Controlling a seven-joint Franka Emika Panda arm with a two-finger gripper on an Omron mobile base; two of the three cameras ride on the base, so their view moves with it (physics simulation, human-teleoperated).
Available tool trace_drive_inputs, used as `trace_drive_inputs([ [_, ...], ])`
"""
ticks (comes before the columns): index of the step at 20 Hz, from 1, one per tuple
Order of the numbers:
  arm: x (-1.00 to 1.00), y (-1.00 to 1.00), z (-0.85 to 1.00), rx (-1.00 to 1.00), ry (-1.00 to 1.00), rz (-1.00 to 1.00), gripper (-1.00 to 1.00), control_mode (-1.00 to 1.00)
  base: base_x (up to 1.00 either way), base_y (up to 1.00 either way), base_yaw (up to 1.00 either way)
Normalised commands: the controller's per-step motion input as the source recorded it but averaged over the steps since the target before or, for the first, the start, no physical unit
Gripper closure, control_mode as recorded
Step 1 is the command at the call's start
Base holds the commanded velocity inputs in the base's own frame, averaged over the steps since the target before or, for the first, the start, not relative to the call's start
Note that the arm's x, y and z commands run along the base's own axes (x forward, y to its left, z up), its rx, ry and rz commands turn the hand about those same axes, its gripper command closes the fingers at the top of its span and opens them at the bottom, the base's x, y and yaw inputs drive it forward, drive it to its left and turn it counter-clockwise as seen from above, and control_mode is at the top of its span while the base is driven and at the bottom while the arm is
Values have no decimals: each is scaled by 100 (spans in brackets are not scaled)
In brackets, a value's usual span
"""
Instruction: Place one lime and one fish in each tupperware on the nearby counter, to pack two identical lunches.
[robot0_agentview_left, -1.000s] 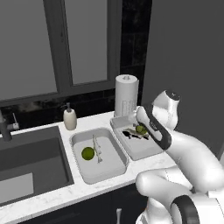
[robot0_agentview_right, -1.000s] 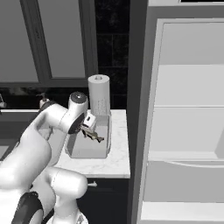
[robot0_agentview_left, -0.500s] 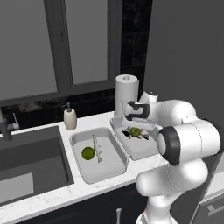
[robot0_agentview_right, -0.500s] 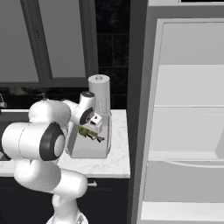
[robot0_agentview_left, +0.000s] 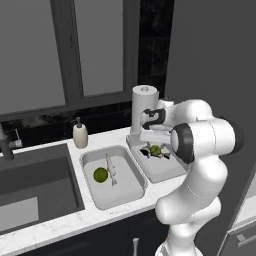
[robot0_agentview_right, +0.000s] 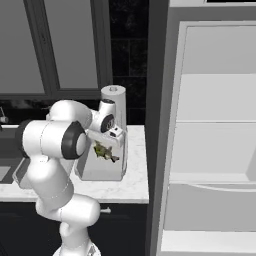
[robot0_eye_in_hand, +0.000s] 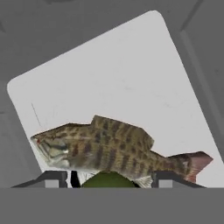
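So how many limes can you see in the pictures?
2. One lime lies in the left tupperware beside a fish. The other lime is in the right tupperware, near the hand.

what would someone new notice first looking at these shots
Most likely the big white arm bent over the counter, its gripper hanging above the right tupperware, which holds a lime and a dark fish. In the hand view that brown mottled fish lies right before the fingertips on the pale container floor. Next to it the left tupperware holds another lime and a slim silvery fish.
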Motion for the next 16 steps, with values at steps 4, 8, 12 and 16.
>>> trace_drive_inputs([
  [4,-42,1,-22,-5,6,0,-100,-100,0,0,0],
  [8,-54,1,-14,-3,5,0,-100,-100,0,0,0],
  [12,-25,6,49,2,-5,-1,-100,-100,0,0,0],
  [16,-100,-7,100,9,-48,0,-100,-100,0,0,0],
])
